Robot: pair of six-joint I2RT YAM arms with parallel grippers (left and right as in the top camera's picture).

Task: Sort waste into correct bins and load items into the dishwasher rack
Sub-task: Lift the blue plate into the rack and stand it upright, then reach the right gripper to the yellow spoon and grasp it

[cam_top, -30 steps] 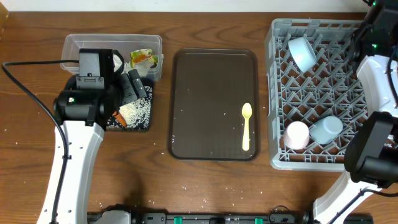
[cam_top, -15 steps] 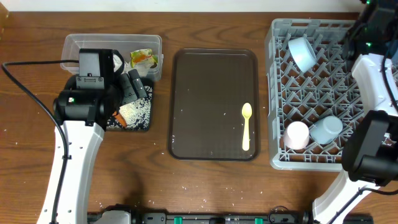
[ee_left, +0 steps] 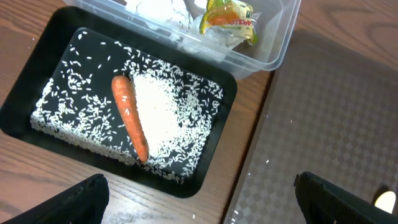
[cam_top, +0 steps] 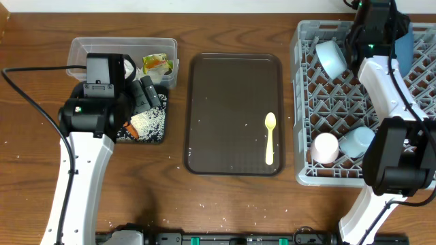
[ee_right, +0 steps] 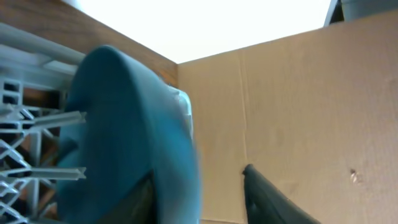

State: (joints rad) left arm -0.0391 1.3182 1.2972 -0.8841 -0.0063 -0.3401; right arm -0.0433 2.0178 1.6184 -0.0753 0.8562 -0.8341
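The grey dishwasher rack (cam_top: 303, 136) holds a pale blue bowl (cam_top: 328, 58), a pink cup (cam_top: 325, 148) and a blue cup (cam_top: 356, 141). The dark-blue plate (cam_top: 403, 44) stands on edge at its back right. My right gripper (ee_right: 205, 199) is open around the plate's rim (ee_right: 124, 124), which lies against one finger with a gap to the other. My left gripper (ee_left: 199, 199) is open and empty above the black tray (ee_left: 205, 180), which holds a carrot (ee_left: 129, 118) and rice (ee_left: 161, 106). The clear tub (ee_left: 273, 50) holds a wrapper (ee_left: 229, 14) and napkins (ee_left: 158, 7). The yellow spoon (cam_top: 270, 139) lies on the brown tray.
The dark brown serving tray (cam_top: 225, 109) lies between the bins and the rack. A black cable (cam_top: 41, 69) runs to the left arm. A cardboard wall (ee_right: 298, 112) stands to the right of the rack. Loose rice grains dot the table in front.
My right arm has swung left over the rack's back edge, and the plate now shows standing on edge beside it. The left arm has not moved.
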